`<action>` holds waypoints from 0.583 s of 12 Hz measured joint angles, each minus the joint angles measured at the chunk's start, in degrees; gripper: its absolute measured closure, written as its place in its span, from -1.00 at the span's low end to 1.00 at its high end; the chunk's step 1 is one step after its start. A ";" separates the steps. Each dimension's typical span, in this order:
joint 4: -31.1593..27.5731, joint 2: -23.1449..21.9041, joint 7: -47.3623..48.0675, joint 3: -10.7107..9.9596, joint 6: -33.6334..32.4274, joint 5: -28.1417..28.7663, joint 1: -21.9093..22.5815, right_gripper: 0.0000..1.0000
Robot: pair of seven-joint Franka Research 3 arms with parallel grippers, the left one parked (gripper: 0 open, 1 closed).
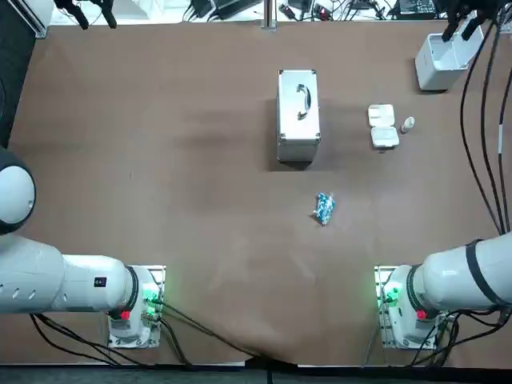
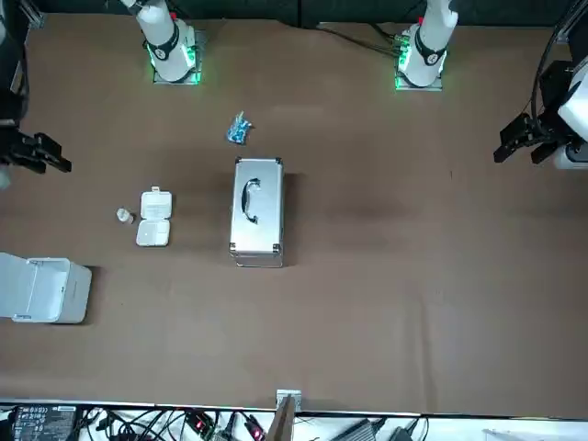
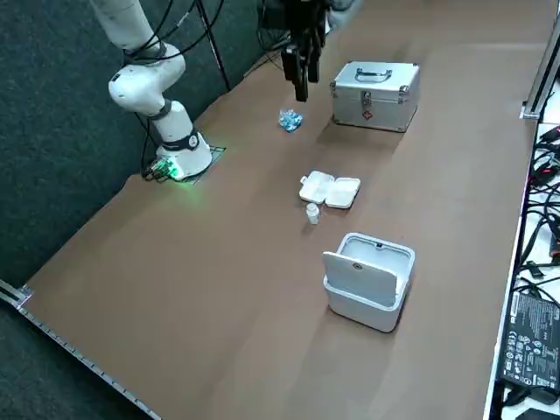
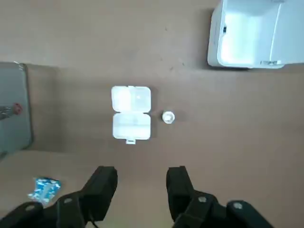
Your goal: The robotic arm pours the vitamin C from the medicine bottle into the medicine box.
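Observation:
The white medicine box point(image 1: 383, 126) point(image 4: 131, 113) lies open on the brown table, right of the middle. A small white medicine bottle point(image 1: 409, 124) point(image 4: 168, 117) stands just beside it, apart from it by a narrow gap. Both also show in the front view, medicine box point(image 2: 153, 218) and bottle point(image 2: 124, 215), and in the right side view, medicine box point(image 3: 330, 189) and bottle point(image 3: 311, 213). My right gripper point(image 4: 141, 173) point(image 1: 466, 26) point(image 2: 41, 152) point(image 3: 301, 83) hangs high above the table, open and holding nothing, well clear of both.
A silver case point(image 1: 298, 114) with a handle stands left of the medicine box. A blue crumpled packet point(image 1: 323, 209) lies nearer the arm bases. A white open-lidded bin point(image 1: 442, 60) sits at the far right corner. Black cables run along the right edge.

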 joint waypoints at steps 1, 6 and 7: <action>0.14 -1.17 0.00 -0.03 -0.14 0.82 0.01 -0.34; 0.22 -6.13 0.23 -0.50 -0.77 1.82 3.10 -0.35; 0.22 -6.56 0.32 -0.52 -1.11 1.81 3.62 -0.35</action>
